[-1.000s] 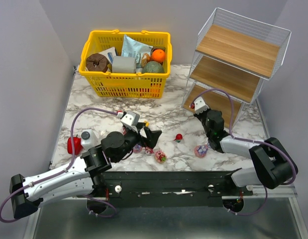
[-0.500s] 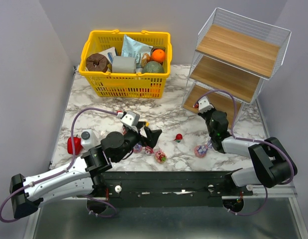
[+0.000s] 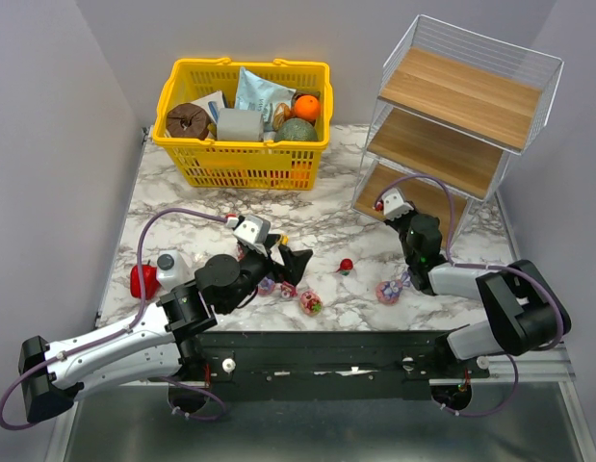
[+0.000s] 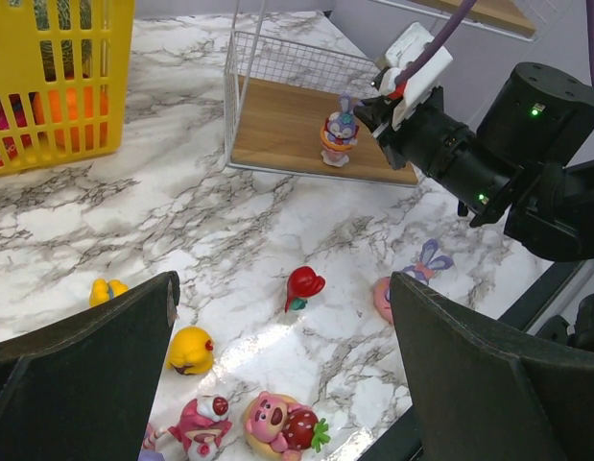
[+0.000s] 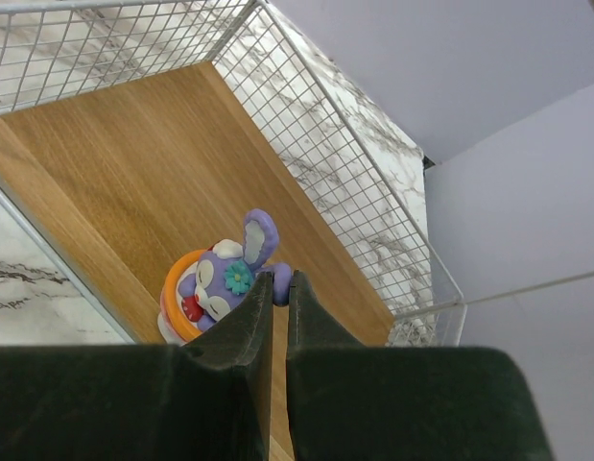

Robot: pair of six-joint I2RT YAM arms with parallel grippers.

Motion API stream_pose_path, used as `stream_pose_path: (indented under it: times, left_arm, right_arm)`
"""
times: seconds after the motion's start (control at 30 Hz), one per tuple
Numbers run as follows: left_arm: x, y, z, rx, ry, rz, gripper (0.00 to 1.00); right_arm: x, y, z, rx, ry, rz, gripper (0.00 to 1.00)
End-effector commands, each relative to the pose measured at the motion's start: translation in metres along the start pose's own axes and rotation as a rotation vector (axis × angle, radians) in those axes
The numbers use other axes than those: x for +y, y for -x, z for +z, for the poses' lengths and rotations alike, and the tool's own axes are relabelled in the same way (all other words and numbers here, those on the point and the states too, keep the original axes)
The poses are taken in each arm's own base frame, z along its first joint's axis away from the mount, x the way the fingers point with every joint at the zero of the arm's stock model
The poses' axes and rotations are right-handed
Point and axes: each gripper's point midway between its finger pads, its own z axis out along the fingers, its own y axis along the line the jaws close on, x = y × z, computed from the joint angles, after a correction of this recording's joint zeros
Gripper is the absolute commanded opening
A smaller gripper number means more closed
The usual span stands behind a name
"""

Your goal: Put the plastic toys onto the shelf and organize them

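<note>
Purple rabbit figurine (image 5: 220,288) (one of the plastic toys): stood upright on the lowest board of the shelf (image 5: 133,163), near its edge, with the closed right hand (image 5: 274,280) set right against it; whether any part is pinched cannot be told. Risk: it could be toppled or dragged off the board were the hand withdrawn askew. Other toys (image 4: 277,423) are listed loose on the surface (image 4: 181,211) by the wide-open left hand (image 3: 286,262), where they could be scattered.
</note>
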Motion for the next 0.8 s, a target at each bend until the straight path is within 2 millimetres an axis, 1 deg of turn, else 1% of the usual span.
stream_pose_path:
  times: [0.0, 0.07, 0.2, 0.23, 0.33, 0.6, 0.77]
  left_arm:
    - [0.006, 0.003, 0.001, -0.029, 0.03, 0.01, 0.99]
    - [0.005, 0.004, 0.001, -0.033, 0.029, 0.009, 0.99]
    - [0.006, 0.004, 0.001, -0.034, 0.03, 0.014, 0.99]
    - [0.006, 0.004, 0.001, -0.033, 0.029, 0.014, 0.99]
    - [0.005, 0.006, 0.001, -0.036, 0.029, 0.016, 0.99]
    - [0.006, 0.008, 0.001, -0.042, 0.032, 0.018, 0.99]
    - [0.005, 0.01, 0.0, -0.044, 0.03, 0.02, 0.99]
  right_arm:
    - [0.0, 0.003, 0.004, -0.018, 0.009, -0.031, 0.01]
    - [0.0, 0.001, 0.005, -0.01, 0.009, -0.042, 0.01]
    - [0.0, -0.001, 0.005, -0.004, 0.006, -0.049, 0.08]
    - [0.0, -0.002, 0.006, -0.001, 0.007, -0.05, 0.14]
    - [-0.001, -0.003, 0.006, 0.004, 0.004, -0.052, 0.22]
    - [0.001, -0.009, 0.006, 0.024, 0.005, -0.074, 0.24]
    - [0.003, -0.016, 0.003, 0.039, 0.011, -0.096, 0.34]
